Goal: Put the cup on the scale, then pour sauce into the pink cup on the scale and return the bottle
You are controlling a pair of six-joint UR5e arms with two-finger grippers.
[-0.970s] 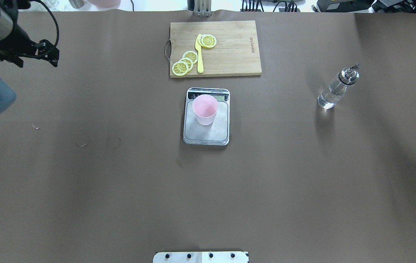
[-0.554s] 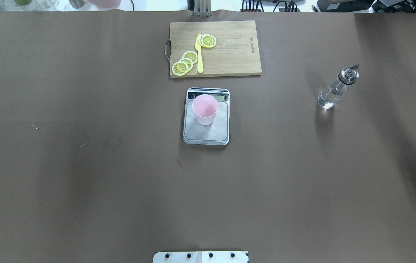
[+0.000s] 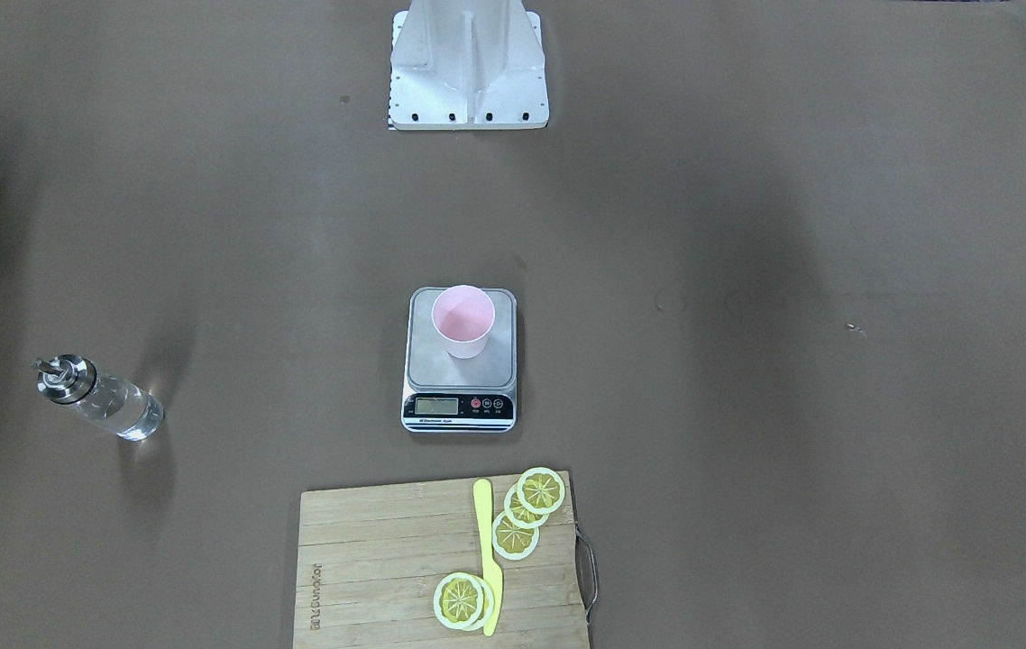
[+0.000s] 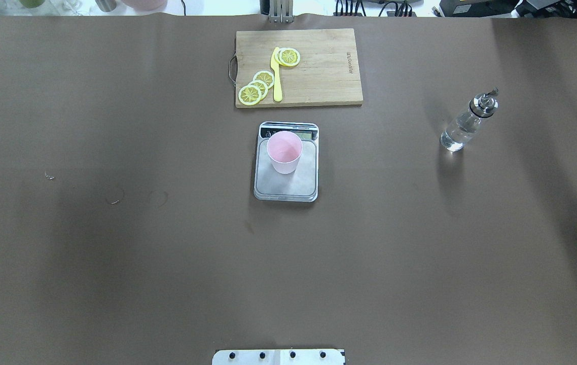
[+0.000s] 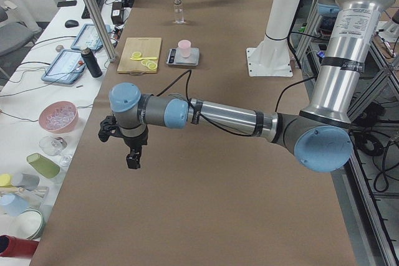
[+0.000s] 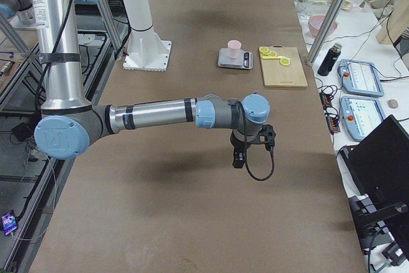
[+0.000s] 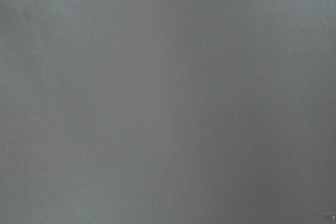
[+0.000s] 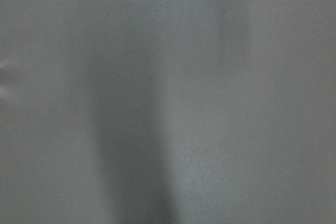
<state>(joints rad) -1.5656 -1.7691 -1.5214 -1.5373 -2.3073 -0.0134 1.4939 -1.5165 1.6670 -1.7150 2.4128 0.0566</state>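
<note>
Brown tabletop (image 4: 116, 263): pink cup (image 4: 284, 152) stands on the scale (image 4: 288, 186), centre frame. Next, likely grasping the upright bottle (image 4: 463, 125), upper right. Whether the left gripper (image 5: 132, 154) and right gripper (image 6: 238, 156) are clenched, I cannot tell.

Overhead: sat high behind the robot's base (image 4: 278, 357), facing forward and down.
Front: faced the base from across, steeply down.
Sides: looked along the tabletop (image 5: 206, 216) from each end.
Wrists: close on a blank surface.
Shared: scale (image 4: 288, 185), seen by all four exterior views.

The pale pink cup (image 4: 284, 151) stood upright on the grey scale (image 4: 288, 186); the clear glass bottle (image 4: 463, 124), silver-capped, stood well apart, holding colourless sauce (image 4: 455, 136).
</note>
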